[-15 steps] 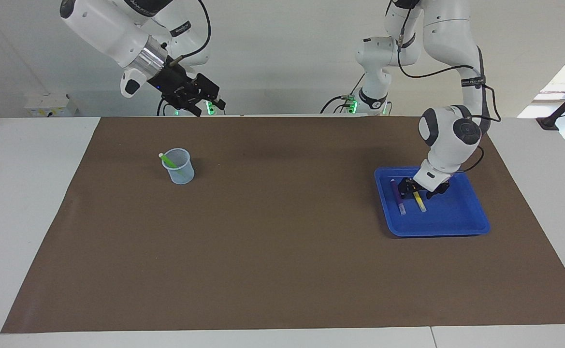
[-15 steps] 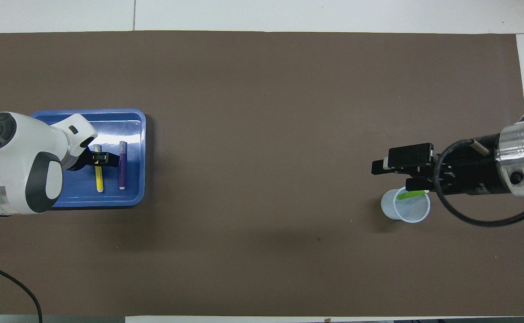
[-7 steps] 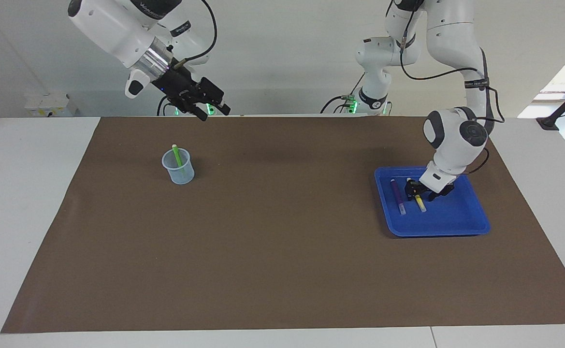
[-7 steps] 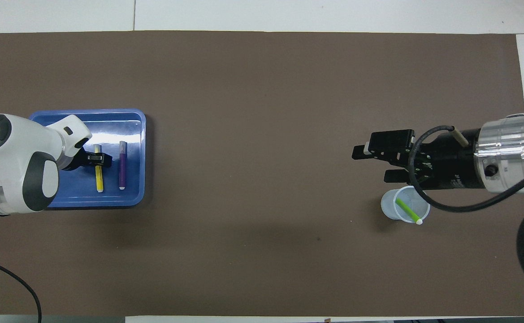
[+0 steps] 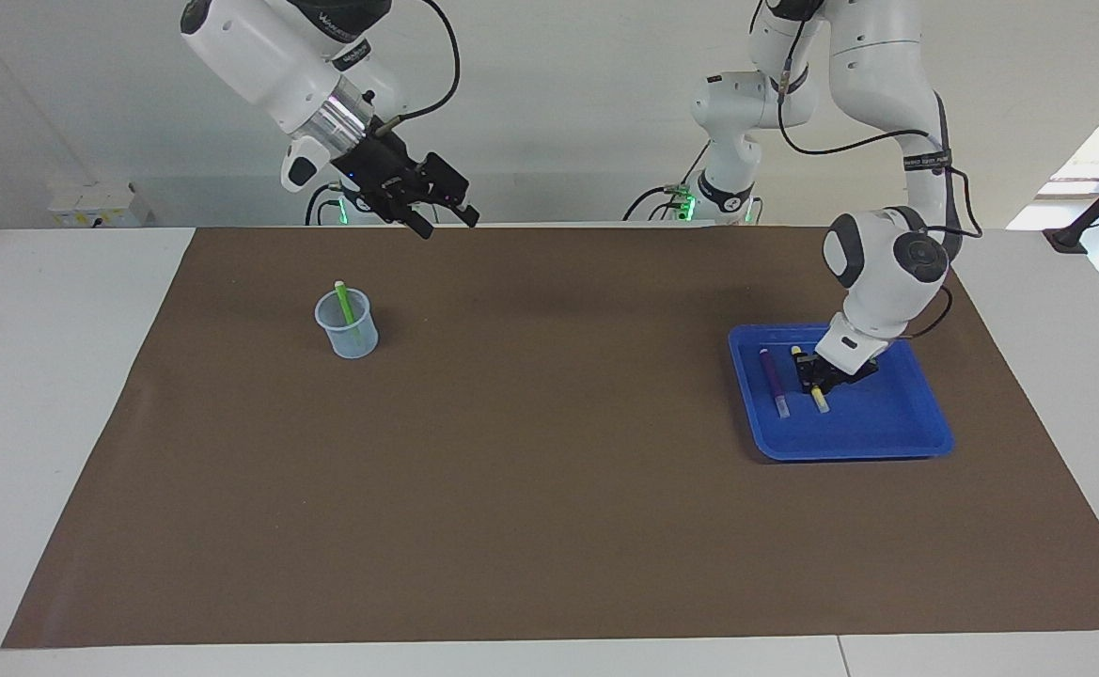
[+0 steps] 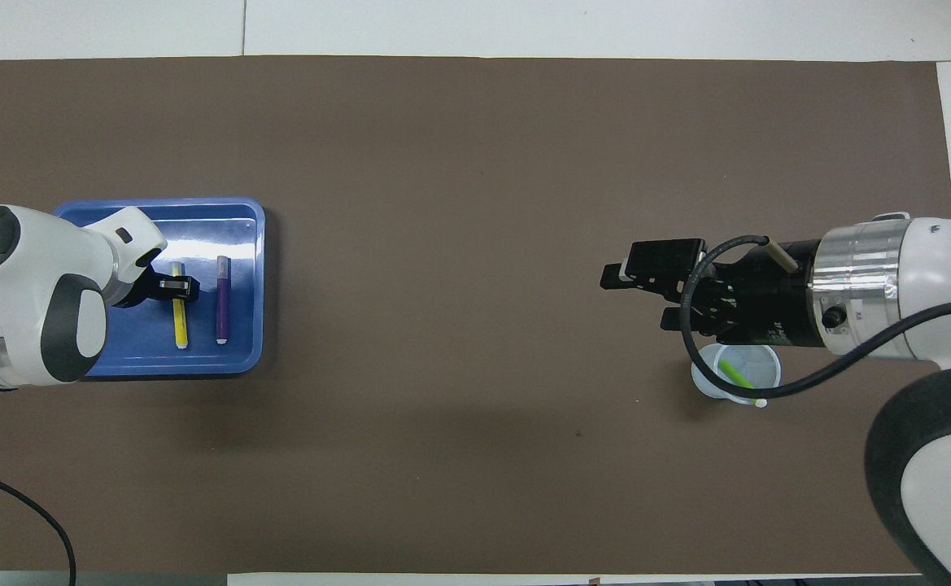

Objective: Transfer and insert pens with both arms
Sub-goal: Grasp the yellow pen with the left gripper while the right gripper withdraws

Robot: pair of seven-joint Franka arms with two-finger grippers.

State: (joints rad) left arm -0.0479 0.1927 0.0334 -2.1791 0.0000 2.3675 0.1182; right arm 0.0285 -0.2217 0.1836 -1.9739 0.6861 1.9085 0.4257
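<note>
The left gripper (image 5: 813, 376) is down in the blue tray (image 5: 887, 423) at the left arm's end of the table, its fingers closing around the yellow pen (image 5: 818, 395), which lies flat on the tray floor. The purple pen (image 5: 775, 381) lies just beside it, apart from the gripper. The right gripper (image 5: 444, 218) hangs in the air with its fingers spread and empty, above the brown mat (image 5: 549, 489). The green pen (image 5: 346, 306) leans inside the clear cup (image 5: 350, 334).
</note>
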